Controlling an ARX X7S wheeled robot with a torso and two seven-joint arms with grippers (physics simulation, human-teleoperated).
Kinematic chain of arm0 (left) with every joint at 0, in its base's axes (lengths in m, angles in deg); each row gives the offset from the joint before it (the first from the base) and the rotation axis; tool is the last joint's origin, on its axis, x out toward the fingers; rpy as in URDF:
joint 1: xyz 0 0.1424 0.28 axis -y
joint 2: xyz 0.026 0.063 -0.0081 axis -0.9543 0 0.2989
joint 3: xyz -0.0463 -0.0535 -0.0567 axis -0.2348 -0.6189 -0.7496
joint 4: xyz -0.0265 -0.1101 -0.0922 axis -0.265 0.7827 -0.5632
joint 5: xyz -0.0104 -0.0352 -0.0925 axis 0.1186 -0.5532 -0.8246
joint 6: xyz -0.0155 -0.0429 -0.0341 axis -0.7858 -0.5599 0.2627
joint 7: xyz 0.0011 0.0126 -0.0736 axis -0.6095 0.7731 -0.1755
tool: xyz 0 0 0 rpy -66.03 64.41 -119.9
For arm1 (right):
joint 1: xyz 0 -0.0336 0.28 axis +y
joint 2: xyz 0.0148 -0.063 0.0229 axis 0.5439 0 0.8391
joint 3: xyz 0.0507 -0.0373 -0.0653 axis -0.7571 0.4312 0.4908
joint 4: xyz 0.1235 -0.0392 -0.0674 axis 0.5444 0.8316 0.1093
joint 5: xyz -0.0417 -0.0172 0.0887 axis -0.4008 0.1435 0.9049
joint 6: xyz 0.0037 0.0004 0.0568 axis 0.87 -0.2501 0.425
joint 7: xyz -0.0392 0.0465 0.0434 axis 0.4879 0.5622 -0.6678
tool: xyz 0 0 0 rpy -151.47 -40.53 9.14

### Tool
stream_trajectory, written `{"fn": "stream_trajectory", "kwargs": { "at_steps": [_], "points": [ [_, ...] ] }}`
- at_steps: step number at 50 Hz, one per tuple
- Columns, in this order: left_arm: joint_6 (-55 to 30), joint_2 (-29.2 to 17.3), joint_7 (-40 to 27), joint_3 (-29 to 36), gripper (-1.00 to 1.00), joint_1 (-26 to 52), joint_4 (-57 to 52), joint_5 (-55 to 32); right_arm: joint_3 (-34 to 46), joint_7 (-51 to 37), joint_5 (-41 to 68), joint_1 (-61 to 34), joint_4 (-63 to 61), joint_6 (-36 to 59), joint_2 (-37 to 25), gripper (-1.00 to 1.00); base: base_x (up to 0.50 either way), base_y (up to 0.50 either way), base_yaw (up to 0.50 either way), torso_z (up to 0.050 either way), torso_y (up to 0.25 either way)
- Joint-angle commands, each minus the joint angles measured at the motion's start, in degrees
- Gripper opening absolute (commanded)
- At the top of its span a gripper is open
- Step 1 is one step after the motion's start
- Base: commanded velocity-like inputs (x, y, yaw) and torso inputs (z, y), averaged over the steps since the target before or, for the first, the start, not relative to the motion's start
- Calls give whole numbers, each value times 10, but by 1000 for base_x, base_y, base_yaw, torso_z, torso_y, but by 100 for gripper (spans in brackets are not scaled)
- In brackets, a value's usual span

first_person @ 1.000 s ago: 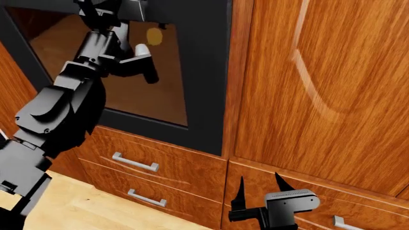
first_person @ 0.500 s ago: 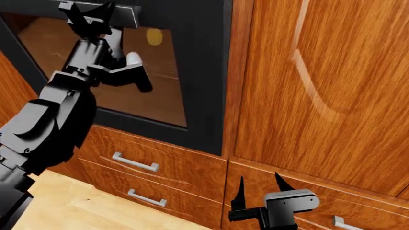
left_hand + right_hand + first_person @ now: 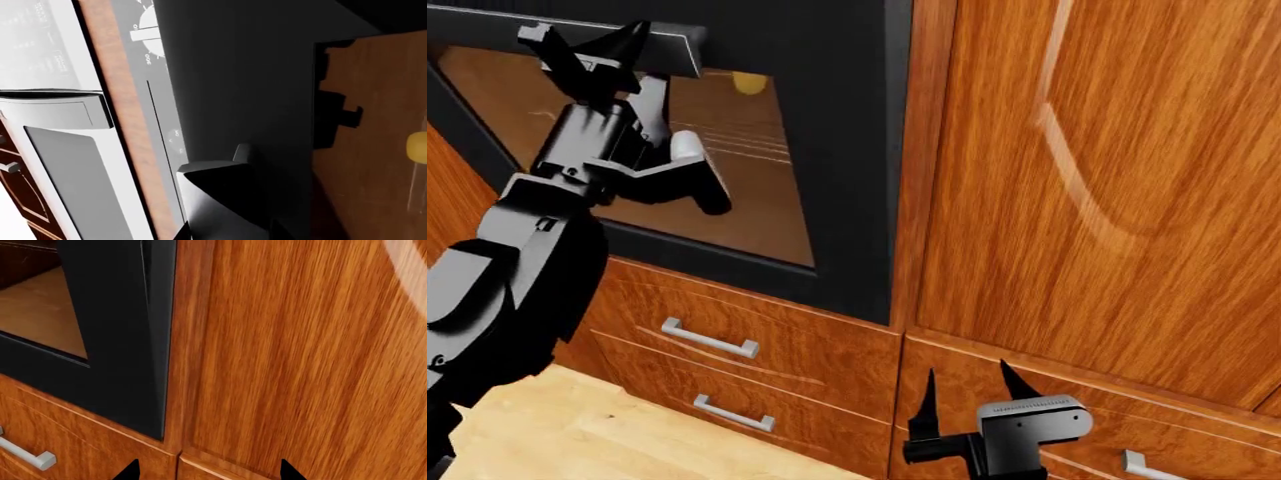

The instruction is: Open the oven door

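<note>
In the left wrist view the oven door fills most of the picture as a dark frame with its brown glass at one side, and beside it runs a strip of the control panel with a white dial. One dark finger of the left gripper juts in close to the frame. Whether the door has left its seat cannot be told here.

From the head view the oven door sits in the upper left, its grey handle along the top edge. The left gripper has its fingers apart, straddling the handle bar, not visibly clamped. The door looks partly tipped open, so the pull is under way. Compared with the earlier frames the left arm has come down a little and shifted left, along with the handle. The right gripper hangs low near the drawers, fingers spread, holding nothing, unchanged.

The right wrist view shows the door's lower corner flush against the wooden cabinet, with two spread fingertips at the edge.
</note>
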Motion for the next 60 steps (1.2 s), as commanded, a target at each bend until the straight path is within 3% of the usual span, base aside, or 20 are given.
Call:
{"fn": "stream_trajectory", "kwargs": {
  "at_steps": [1,60],
  "points": [
    [-12,-18,-57,-35,-100,16,-90,60,3,-2,1,-1,1,0,-1,100,1,-3,0,0,12],
    [-87,-148,-110,-99,-100,-145,-286,49,12,-8,5,-5,4,-2,-6,100,-1,-1,-1,2,6]
  ]
}}
